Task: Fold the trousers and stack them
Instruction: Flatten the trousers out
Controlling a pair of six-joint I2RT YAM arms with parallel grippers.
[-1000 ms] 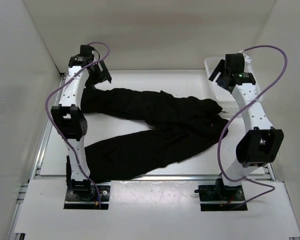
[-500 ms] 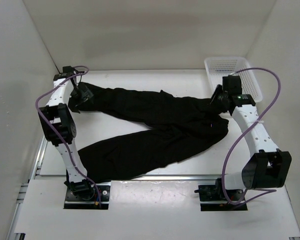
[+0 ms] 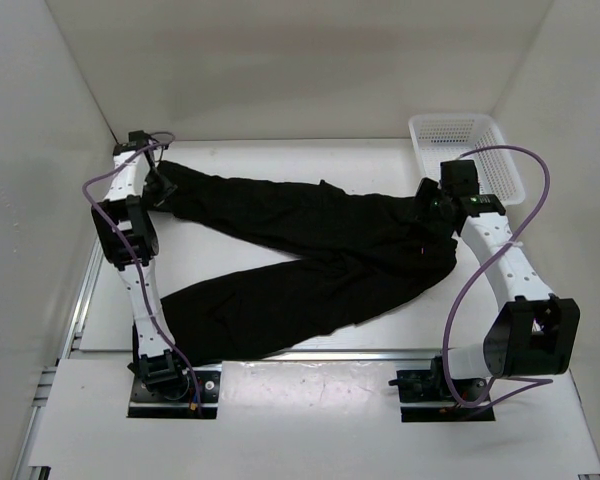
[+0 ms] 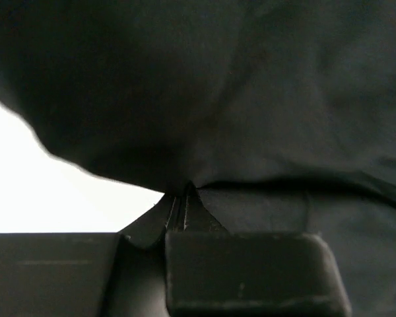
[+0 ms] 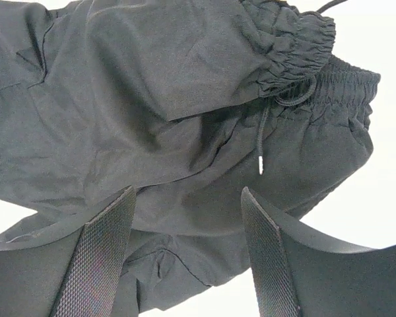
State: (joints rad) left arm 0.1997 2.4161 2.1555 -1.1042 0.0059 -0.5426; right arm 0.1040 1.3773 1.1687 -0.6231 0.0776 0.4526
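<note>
- Under both arms you have a white desk [image 3: 280, 160], closed in by plain white walls [image 3: 280, 60] on the left, the right and the far side.
- At the far right corner of the desk stands a white mesh basket [image 3: 460, 130]; you see only its own mesh bottom.
- Across the middle of the desk lie the black trousers [image 3: 360, 240], spread flat but creased. The two legs fan out to the left and the waistband [image 5: 343, 86] sits on the right, near the basket.
- A thin drawstring [image 5: 263, 142] trails over the gathered waist.
- Your left gripper [image 3: 160, 185] is at the end of the far leg, clenched, with the cloth pinched at its tips [image 4: 183, 198].
- Your right gripper [image 3: 435, 205] hangs over the waist end, released, its jaws apart above the fabric [image 5: 187, 198].
</note>
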